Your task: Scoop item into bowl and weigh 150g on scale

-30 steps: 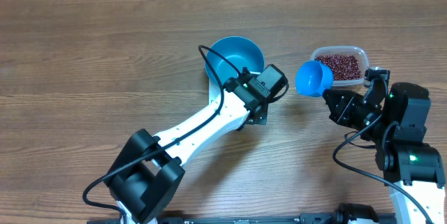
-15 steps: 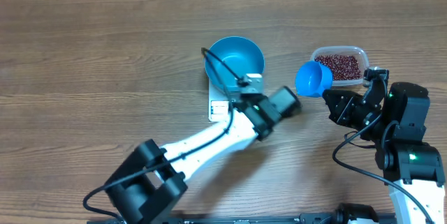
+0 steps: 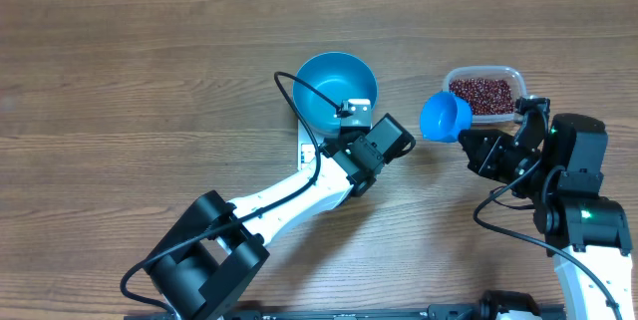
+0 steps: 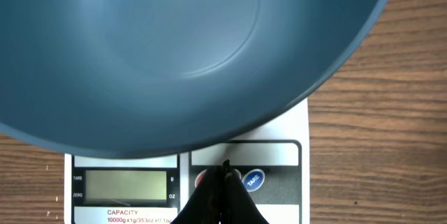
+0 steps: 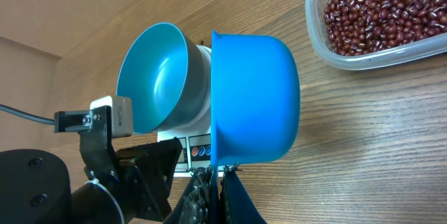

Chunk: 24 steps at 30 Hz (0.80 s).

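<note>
**Scale being readied, scooping not yet begun**

The left gripper [image 4: 225, 174] has its fingers pressed together into one dark point, holding nothing. The point sits over the round buttons [image 4: 253, 178] on the panel of the scale [image 4: 297, 130]. Whether it actually touches a button cannot be told. This looks like the switch-on or zeroing step. The grey display [image 4: 126, 185] beside the buttons shows no readable figures.

The bowl [image 3: 337, 87] stands on the scale near the middle of the table [image 3: 130, 71]. It overhangs the white platform on all sides but the near one, where the panel shows. Its inside is smooth, glossy, deep blue and bare.

The right gripper [image 5: 215, 181] is clamped on the short handle of the scoop [image 5: 255, 95], a brighter blue plastic cup held between bowl and tub. No beans show in it from overhead. The beans [image 3: 485, 95], small, oval, dark red-brown and faintly shiny, all lie heaped in the clear rounded-rectangular tub [image 3: 508, 70] at the far right.

Once the scale reads zero, the next move probably calls for the left arm to draw clear. The scoop would then tip mouth-down into the loose heap, which should yield and roll easily.
</note>
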Each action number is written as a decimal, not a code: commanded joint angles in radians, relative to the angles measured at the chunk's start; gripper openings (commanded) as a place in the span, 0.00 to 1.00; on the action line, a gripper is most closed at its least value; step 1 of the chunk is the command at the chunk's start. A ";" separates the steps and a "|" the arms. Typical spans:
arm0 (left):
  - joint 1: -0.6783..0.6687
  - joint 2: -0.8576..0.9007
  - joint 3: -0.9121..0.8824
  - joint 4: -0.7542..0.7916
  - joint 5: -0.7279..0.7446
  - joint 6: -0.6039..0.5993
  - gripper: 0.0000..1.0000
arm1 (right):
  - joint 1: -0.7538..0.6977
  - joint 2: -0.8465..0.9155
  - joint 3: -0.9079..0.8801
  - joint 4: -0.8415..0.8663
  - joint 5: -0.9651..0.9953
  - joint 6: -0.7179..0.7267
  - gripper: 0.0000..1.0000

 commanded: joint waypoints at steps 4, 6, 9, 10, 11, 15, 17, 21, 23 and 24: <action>-0.006 0.016 -0.021 0.003 0.007 0.010 0.04 | -0.005 -0.002 0.023 0.003 0.009 -0.008 0.04; -0.006 0.023 -0.021 0.006 0.007 0.010 0.04 | -0.005 -0.002 0.023 0.002 0.009 -0.008 0.04; -0.006 0.036 -0.021 0.008 0.007 -0.015 0.04 | -0.005 -0.002 0.023 0.003 0.009 -0.008 0.04; -0.005 0.041 -0.021 0.008 0.007 -0.025 0.04 | -0.005 -0.002 0.023 0.003 0.009 -0.008 0.04; -0.005 0.045 -0.021 0.008 0.007 -0.035 0.04 | -0.005 -0.002 0.023 0.003 0.009 -0.008 0.04; -0.005 0.053 -0.021 0.004 0.008 -0.042 0.04 | -0.005 -0.002 0.023 0.002 0.009 -0.008 0.04; -0.005 0.060 -0.021 0.004 0.006 -0.042 0.04 | -0.005 -0.002 0.023 -0.001 0.009 -0.008 0.04; 0.000 0.076 -0.023 0.005 0.004 -0.043 0.04 | -0.005 -0.002 0.023 -0.008 0.009 -0.008 0.04; 0.003 0.083 -0.023 0.005 0.004 -0.050 0.04 | -0.005 -0.002 0.023 -0.010 0.009 -0.008 0.04; 0.003 0.090 -0.023 0.005 0.005 -0.060 0.04 | -0.005 -0.002 0.023 -0.011 0.009 -0.008 0.04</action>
